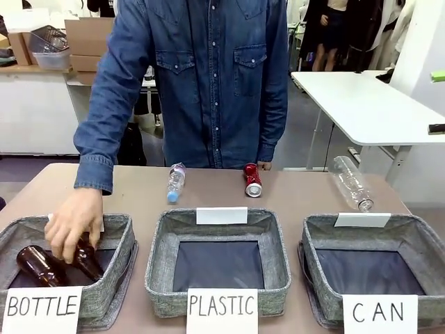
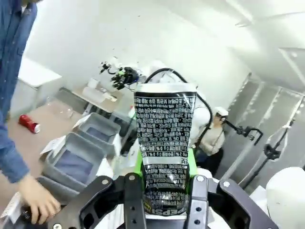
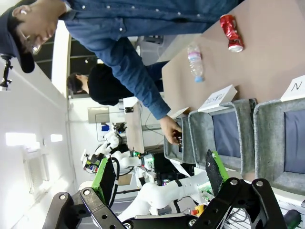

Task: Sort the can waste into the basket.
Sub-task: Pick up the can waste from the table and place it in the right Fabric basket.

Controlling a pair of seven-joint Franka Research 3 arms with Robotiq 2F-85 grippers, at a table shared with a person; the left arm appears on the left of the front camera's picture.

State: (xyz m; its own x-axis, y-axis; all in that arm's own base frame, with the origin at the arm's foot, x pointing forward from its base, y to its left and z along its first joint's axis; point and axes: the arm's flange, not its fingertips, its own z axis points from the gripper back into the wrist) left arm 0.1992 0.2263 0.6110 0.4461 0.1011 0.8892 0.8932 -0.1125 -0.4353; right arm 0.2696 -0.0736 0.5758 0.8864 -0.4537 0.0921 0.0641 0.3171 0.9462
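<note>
0 of 2 cans binned, as far as I can see. Left hand is clamped on the black can, held aloft: thin aluminium, dense white print, top end looks squashed flat. BOTTLE basket far left, person's hand inside on glossy brown bottles. PLASTIC basket in the middle looks empty. Red can lies on its side on the tan surface behind it, dented, silver end toward the robot, untouched. Blue-cap bottle to its left, clear bottle to its right. CAN basket at right: grey woven fabric, soft rectangular walls, dark liner, nothing in it. Right hand is wide open and empty, green pads bare. Left to do: drop the black can, then fetch the red one
</note>
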